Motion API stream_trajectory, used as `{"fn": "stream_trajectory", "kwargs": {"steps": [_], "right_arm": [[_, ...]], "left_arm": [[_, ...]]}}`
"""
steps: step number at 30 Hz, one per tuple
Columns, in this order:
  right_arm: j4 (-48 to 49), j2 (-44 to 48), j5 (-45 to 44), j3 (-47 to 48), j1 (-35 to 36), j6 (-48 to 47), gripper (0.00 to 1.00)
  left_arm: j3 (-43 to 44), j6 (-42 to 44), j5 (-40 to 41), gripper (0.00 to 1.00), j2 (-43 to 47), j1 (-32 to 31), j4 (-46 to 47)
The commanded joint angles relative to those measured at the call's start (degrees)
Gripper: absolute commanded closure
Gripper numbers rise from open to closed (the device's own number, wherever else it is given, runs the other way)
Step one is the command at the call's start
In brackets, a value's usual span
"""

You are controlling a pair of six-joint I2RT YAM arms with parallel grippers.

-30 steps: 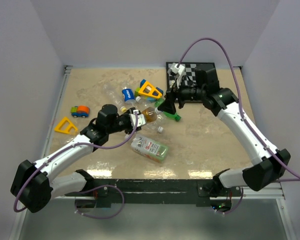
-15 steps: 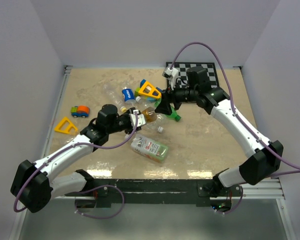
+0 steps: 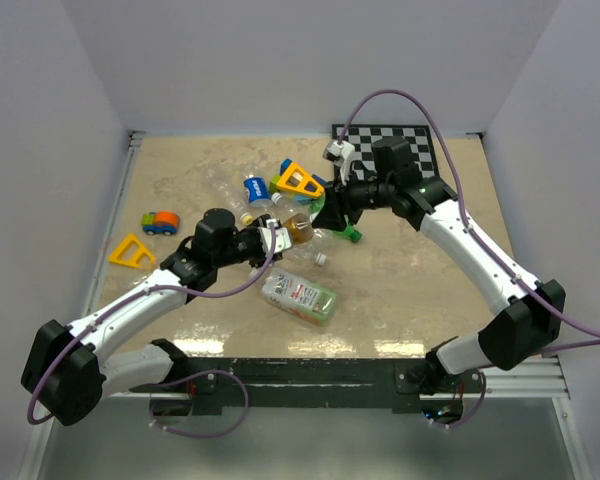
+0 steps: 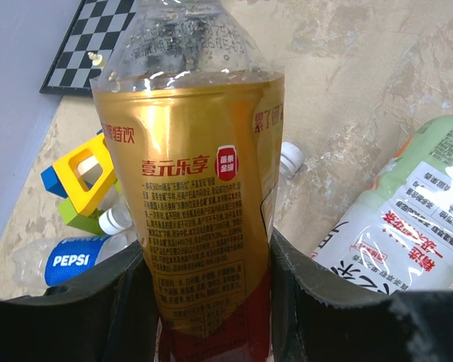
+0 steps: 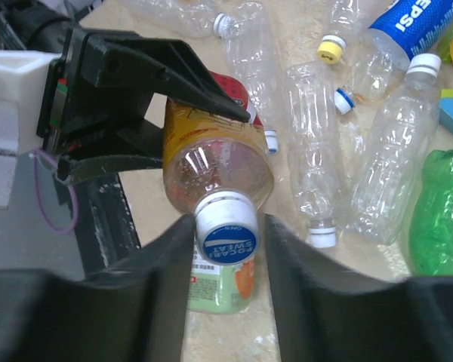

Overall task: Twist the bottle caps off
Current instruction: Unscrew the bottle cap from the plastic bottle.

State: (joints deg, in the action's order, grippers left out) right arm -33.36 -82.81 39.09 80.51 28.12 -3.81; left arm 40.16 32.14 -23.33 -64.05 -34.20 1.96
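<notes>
Left pincer (image 4: 205,253): clamped on the lower body of the amber bottle (image 4: 200,173), one finger on each side of its gold label. I read the bottle as held nearly level, its neck aimed toward the right arm.

Right pincer (image 5: 226,220): fingers apart, one on each side of the blue-and-white cap (image 5: 226,232) of that same bottle. The cap sits on the neck. In the right wrist view one finger meets the cap's edge and a thin gap shows at the other, so I record no clamp on it.

Other caps in view:
- yellow cap (image 5: 331,50), on the neck of a clear bottle lying among the cluster beyond the amber bottle.
- white cap (image 5: 322,236), on the slim clear bottle (image 5: 309,151) lying just beside the held one.
- loose-looking white cap (image 4: 291,158), on the desk (image 3: 430,270) close to the amber bottle; I cannot tell whether a bottle is attached to it.

Surroundings:
- Pepsi bottle (image 4: 75,260), blue label, on its side at the far edge of the cluster.
- green bottle (image 5: 438,211), on its side near the right pincer.
- pale-green bottle (image 4: 408,219), white label, lying on the near side of the held bottle.
- chessboard (image 3: 405,135), flat at the far right of the desk.
- toy car (image 3: 161,222) and yellow triangle (image 3: 130,250), well apart from the bottles on the left.
</notes>
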Motion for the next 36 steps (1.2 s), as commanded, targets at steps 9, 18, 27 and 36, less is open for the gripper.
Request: {"fn": "stream_trajectory", "kwargs": {"steps": [9, 18, 27, 36], "right_arm": [[-4.24, 0.46, 5.20, 2.72, 0.18, -11.89, 1.00], [-30.51, -7.72, 6.53, 16.60, 0.18, -59.77, 1.00], [-30.36, -1.31, 0.56, 12.83, 0.18, -100.93, 1.00], [-31.06, -2.10, 0.81, 13.36, 0.01, -103.15, 1.00]], "left_arm": [[1.41, -0.24, -0.57, 1.00, 0.95, 0.18, 1.65], [1.41, 0.03, -1.54, 1.00, 0.86, 0.18, 1.56], [1.23, 0.29, -1.63, 1.00, 1.21, 0.18, 1.47], [1.23, 0.29, -2.16, 1.00, 1.65, 0.18, 1.47]]}}
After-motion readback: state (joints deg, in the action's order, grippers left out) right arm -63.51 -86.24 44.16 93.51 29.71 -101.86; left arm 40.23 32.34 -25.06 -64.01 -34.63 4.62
